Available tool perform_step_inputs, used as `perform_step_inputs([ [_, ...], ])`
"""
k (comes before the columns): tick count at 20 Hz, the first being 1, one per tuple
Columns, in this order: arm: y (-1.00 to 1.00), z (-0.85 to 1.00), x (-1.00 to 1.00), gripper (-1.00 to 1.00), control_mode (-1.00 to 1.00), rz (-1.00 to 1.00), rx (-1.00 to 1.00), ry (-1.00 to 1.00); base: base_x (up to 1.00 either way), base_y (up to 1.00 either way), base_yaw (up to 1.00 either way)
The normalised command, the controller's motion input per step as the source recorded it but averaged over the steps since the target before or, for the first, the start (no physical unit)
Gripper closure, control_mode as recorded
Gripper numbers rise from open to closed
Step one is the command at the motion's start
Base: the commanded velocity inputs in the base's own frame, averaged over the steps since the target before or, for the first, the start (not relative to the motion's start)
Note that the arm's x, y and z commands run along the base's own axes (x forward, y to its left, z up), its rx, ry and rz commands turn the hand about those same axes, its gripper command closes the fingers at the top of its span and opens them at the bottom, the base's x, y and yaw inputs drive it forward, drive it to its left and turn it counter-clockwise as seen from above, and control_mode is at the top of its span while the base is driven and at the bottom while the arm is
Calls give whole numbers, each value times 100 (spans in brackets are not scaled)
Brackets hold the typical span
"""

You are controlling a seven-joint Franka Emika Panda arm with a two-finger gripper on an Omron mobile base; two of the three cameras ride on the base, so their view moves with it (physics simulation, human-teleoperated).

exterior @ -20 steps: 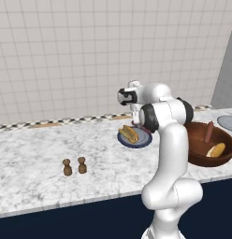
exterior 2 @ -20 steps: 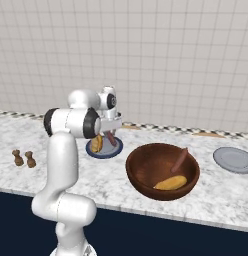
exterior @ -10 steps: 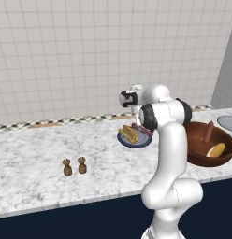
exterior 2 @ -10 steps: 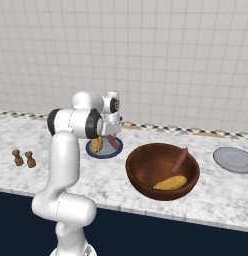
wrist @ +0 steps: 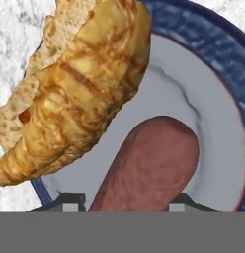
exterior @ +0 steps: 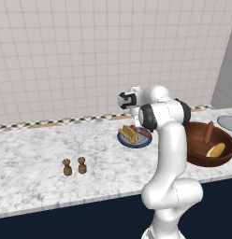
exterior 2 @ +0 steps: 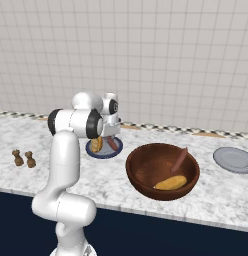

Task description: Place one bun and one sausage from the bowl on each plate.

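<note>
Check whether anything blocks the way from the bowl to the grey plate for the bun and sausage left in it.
Nothing visible does. The bowl holds a bun and a sausage; the grey plate lies apart from it, with bare counter between them.

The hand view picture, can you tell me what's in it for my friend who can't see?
A reddish-brown sausage lies on a grey-blue plate with a dark navy rim, its near end between the gripper's two dark fingertips. A golden grilled bun lies beside it on the plate, its end hanging over the rim above the white marble counter.
</note>
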Motion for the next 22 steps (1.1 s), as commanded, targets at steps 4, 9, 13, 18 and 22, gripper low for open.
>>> perform_step_inputs([
  [4, 4, 6, 0, -100, -100, 0, 0, 1, 0, 0, 0],
  [9, 0, 21, -2, -100, -100, 0, 0, 1, 0, 0, 0],
  [13, 0, 47, -13, -100, -100, 0, 0, 0, 0, 0, 0],
  [18, -5, 49, -22, -100, -100, -1, 1, 0, 0, 0, 0],
  [22, -51, 39, -86, -100, -100, -15, 11, 0, 0, 0, 0],
])
